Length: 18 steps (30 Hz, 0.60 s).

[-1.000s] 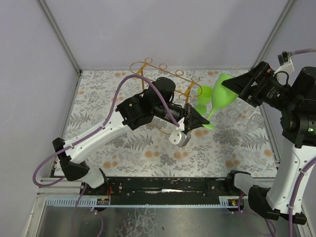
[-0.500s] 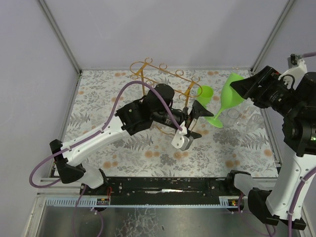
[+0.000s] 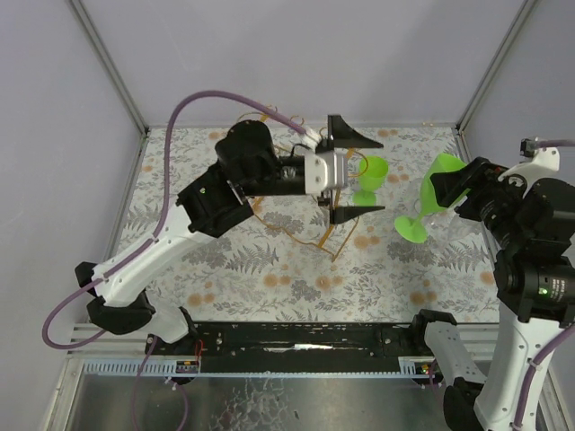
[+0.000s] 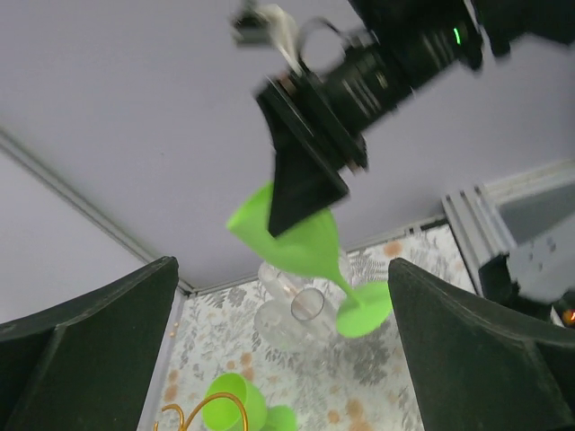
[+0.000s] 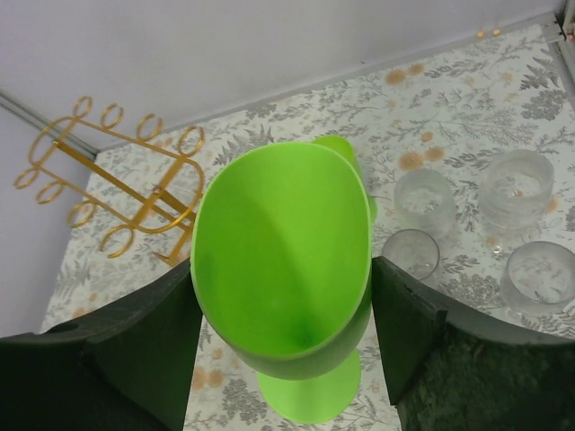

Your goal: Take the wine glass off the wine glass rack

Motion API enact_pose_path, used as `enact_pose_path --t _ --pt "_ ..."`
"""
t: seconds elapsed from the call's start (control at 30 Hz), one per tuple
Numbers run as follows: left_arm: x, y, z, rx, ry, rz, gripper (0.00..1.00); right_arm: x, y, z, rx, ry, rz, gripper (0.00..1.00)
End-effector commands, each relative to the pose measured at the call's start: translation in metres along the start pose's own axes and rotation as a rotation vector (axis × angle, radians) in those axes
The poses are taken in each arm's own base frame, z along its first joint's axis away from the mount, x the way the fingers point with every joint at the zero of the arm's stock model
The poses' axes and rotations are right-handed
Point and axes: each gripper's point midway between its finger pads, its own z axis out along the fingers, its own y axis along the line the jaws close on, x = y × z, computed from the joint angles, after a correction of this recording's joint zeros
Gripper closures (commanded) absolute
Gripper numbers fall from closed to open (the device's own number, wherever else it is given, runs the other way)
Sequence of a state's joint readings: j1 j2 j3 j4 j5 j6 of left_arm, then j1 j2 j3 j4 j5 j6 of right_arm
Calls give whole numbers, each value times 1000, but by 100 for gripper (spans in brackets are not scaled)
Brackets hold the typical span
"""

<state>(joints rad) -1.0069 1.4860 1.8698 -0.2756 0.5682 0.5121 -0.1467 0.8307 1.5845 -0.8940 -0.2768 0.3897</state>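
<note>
Quick status from my end: the bright green plastic wine glass (image 5: 278,242) is off the thin golden-orange wire rack (image 5: 126,180) with the curly loop ends. It's out to the right of the rack, well apart from it. As far as I can tell it's up in the air over the floral-print surface (image 3: 269,269), not sitting on it.

The right hand (image 5: 283,305) is clamped on the bowl, one finger each side. The glass is tipped, so the foot angles down and back toward the rack. I'd guess the bowl is simply a safer hold than the skinny stem, since there's more to squeeze.

The left hand (image 3: 375,176) hangs above the rack's right end with its fingers spread wide and nothing between them. My read is it's just let go of the glass after passing it to the right hand, and is moving away.

A second green glass (image 4: 232,402) sits just beside the rack's right end. A bunch of clear tumblers (image 5: 424,199) stand further right of the rack, near where the held glass hangs. So the lift-off looks done to me. What's left is setting it down without clipping those tumblers.
</note>
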Motion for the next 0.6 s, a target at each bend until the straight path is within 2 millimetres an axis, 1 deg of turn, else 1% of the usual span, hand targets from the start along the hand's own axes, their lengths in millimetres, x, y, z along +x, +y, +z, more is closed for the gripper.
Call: enact_pose_path --t 0.0,0.07,0.17,0.27,0.37,0.47,0.57 --pt "-24 42 -7 -157 -73 -311 0 -19 -4 14 -25 -135 -113 36" --pt "-23 54 -11 -188 -76 -379 0 -17 -8 20 -16 -125 -120 36" --pt "-19 66 -17 -225 -81 -434 0 -19 -12 32 -9 -120 -128 36" --pt "-12 71 -21 -253 -73 -449 0 -14 -15 46 -25 -118 -130 35" --pt "-10 71 -26 -265 -69 -451 0 -10 -17 55 -37 -116 -129 35" --pt "-5 68 -28 -270 -56 -452 0 -22 -15 62 -38 -135 -139 35" --pt "-3 68 -29 -273 -50 -450 0 -46 -14 73 -24 -171 -141 35"
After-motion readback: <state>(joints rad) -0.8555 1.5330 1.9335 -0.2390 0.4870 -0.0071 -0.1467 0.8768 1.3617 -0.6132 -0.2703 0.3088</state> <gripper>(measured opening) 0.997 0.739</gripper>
